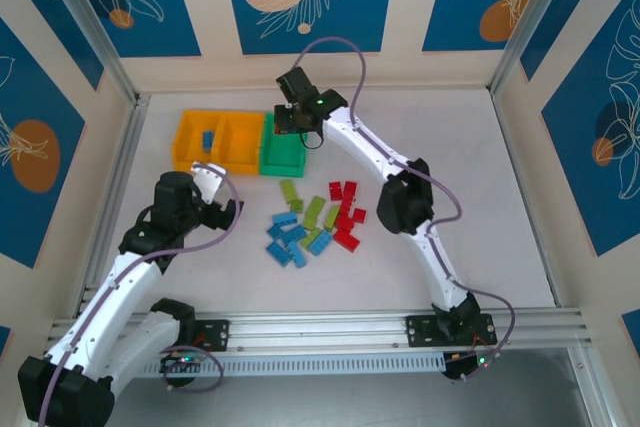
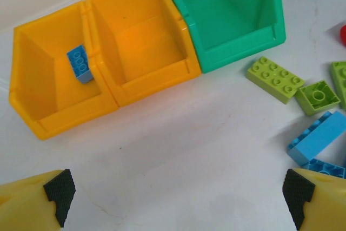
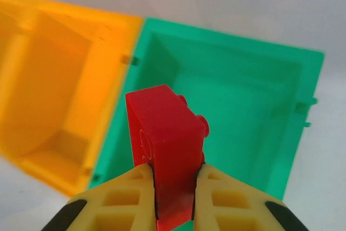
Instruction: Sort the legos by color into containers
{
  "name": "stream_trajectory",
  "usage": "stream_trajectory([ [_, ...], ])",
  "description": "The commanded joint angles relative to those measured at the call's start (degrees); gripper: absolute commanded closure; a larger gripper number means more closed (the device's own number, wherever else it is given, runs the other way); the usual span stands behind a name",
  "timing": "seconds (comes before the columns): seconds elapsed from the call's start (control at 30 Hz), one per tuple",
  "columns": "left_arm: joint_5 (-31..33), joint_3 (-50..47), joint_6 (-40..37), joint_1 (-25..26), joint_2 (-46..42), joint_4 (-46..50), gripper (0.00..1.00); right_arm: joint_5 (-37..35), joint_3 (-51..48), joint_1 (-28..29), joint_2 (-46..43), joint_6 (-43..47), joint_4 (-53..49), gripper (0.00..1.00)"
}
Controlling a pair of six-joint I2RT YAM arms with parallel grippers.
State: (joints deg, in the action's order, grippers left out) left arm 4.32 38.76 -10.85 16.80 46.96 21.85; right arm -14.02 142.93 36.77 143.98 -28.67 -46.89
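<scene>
**Right jaws clamped on a red brick over the green bin; left jaws spread wide**

Jaws of the right gripper [image 3: 173, 187] are pressed together on a red brick [image 3: 165, 133], which stands up from between the yellow fingers with its studs facing right. In the right wrist view the brick hangs above the open green bin [image 3: 243, 106], close to the wall it shares with the neighbouring orange-yellow bin [image 3: 59, 96]. From above, the right gripper [image 1: 298, 119] sits over the far edge of the green bin [image 1: 283, 157].

Jaws of the left gripper [image 2: 175, 196] stand far apart with nothing between them, their black pads at the two lower corners of the left wrist view, above bare table [image 2: 178, 144]. From above, the left gripper [image 1: 228, 209] hovers just left of the loose legos.

Three bins are joined in a row. One blue brick [image 2: 80, 63] lies in the leftmost orange-yellow bin [image 2: 32, 96].

On the table, near the bins, lie the loose legos: lime green ones [image 1: 300, 202], blue ones [image 1: 290, 237] and red ones [image 1: 345, 212].
</scene>
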Motion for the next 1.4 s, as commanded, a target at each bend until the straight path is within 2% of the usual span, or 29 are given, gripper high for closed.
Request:
stream_trajectory([
  [0.0,2.4,1.0,0.1,0.3,-0.1,-0.8,0.0,7.3,2.6,-0.9,1.2,2.0,-0.9,0.76],
  [0.17,3.1,0.5,-0.5,0.3,-0.3,-1.1,0.0,9.0,5.5,-0.8,2.1,5.1,-2.9,0.65],
  [0.27,3.2,1.2,2.9,0.4,0.6,-0.6,0.0,10.9,6.4,-1.3,0.1,3.9,-4.3,0.59],
  [0.37,1.8,6.9,12.0,1.2,4.8,5.4,0.0,13.1,5.6,-1.8,-3.8,3.7,-5.1,0.55],
  [0.47,5.5,15.7,25.5,4.3,11.6,15.0,0.07,14.6,5.1,-2.8,-8.5,3.3,-7.7,0.53],
  [0.57,5.4,21.5,39.6,7.6,18.1,19.8,0.11,17.0,2.2,-4.3,-14.9,2.9,-11.5,0.53],
  [0.67,4.7,24.8,48.7,12.0,24.4,19.9,0.14,17.4,-5.6,-5.4,-24.1,3.5,-13.2,0.53],
  [0.83,5.9,28.6,58.1,18.4,35.9,16.4,0.18,15.0,-25.4,-6.4,-42.3,4.0,-11.4,0.48],
  [0.93,5.0,31.8,59.7,20.2,43.2,14.7,0.2,14.1,-37.3,-6.9,-52.6,3.0,-9.5,0.43],
  [1.1,9.4,35.3,62.8,21.0,51.9,14.0,0.24,13.9,-50.5,-8.6,-63.9,0.0,-7.6,0.35],
  [1.2,8.8,37.6,62.4,20.8,57.0,13.4,0.28,14.2,-53.7,-10.1,-66.5,-0.5,-7.6,0.34],
  [1.27,6.5,39.2,61.6,20.8,60.1,12.0,0.28,14.6,-53.8,-11.2,-66.8,-0.4,-8.2,0.34],
  [1.37,7.1,41.2,61.7,20.7,63.7,11.8,0.28,16.4,-53.1,-12.2,-66.4,-0.1,-8.4,0.34],
])
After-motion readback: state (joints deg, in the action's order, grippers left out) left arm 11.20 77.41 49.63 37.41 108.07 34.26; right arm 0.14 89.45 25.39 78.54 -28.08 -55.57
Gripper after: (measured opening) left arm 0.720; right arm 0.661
